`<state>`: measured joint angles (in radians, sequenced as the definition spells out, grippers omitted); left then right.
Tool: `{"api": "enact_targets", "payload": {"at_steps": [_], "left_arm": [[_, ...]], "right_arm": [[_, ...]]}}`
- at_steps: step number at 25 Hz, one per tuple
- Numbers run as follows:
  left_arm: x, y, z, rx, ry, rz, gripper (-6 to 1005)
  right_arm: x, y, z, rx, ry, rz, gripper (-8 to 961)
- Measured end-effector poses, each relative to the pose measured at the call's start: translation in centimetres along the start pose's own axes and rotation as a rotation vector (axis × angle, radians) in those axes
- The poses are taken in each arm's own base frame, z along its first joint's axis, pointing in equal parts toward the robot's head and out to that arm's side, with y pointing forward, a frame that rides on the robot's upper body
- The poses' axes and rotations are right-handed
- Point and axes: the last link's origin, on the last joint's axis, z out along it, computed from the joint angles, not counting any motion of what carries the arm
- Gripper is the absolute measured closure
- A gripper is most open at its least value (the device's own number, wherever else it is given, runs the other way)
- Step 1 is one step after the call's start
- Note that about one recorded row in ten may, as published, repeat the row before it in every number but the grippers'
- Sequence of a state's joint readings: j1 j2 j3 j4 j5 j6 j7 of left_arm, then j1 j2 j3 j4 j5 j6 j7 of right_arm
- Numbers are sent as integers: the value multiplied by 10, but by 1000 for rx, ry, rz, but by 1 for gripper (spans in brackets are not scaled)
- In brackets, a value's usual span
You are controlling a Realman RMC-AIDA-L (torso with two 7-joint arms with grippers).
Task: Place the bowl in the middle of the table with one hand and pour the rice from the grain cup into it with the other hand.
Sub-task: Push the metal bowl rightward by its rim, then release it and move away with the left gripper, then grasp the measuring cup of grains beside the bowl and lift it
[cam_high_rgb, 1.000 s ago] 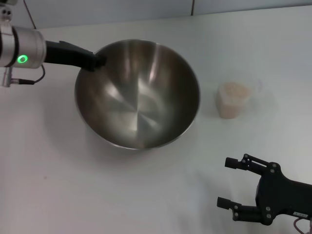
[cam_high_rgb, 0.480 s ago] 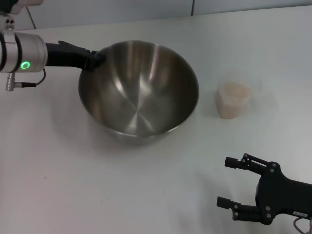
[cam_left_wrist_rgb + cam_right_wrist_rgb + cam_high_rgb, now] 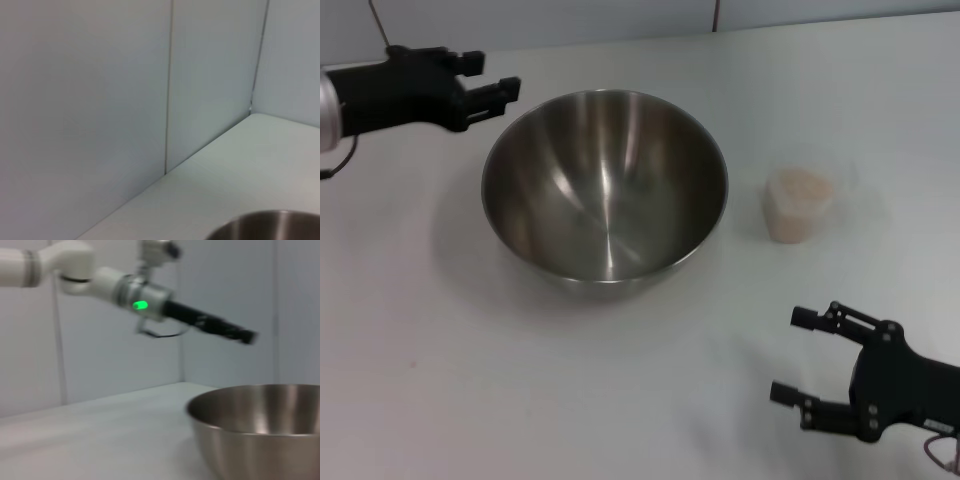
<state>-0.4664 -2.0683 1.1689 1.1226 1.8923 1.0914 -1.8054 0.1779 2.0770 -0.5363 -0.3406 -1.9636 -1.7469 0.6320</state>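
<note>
Robotics test lab: a bare white table (image 3: pixel 440 380) enclosed by plain pale wall panels (image 3: pixel 85 100), with a mounted robot arm (image 3: pixel 75 270).

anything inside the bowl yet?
No. The bowl shows only bare steel inside, down to the bottom. The rice sits in the cup beside it. Under the bowl is hidden.

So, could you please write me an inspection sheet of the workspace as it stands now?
Surface: white table, bare where visible.
Job's things: steel bowl upright, empty, mid-table; grain cup to its right, apart, full of rice.
Clutter: nothing seen.
Grippers: left gripper open, beside the bowl's far-left rim, not touching; right gripper open, near the front edge, holding nothing.
Cables: a thin one at the left wrist.
Surroundings: pale wall panels behind the table.
</note>
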Motion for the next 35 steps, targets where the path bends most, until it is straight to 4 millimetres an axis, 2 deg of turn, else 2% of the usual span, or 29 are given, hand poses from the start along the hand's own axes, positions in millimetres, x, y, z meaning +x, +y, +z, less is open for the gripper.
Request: {"api": "enact_targets", "payload": {"at_steps": [2,4,9,13,16,22,33,35], "left_arm": [[-7,4,-12,2,18,25,547],[-20,10,-29,-2,22,67,469],[-53,22,-54,-28,-13,109,291],[-78,28,-67,-26,-38,85,203],[-86,32,-68,-39,-43,83,137],[-102,37,-65,-64,-52,59,137],[-95,38,-62,-83,-38,69,137],[-94,37,-61,-86,-37,72,137]], "right_arm": [[2,-4,-1,52,-4,14,114],[3,-8,-3,106,-11,28,114],[6,-15,-13,239,-34,59,114],[13,-22,-24,391,-36,63,114],[18,-28,-30,537,-36,15,114],[23,-46,-29,752,-36,-25,114],[20,-81,-1,794,5,-13,113],[20,-82,2,792,8,-8,113]]}}
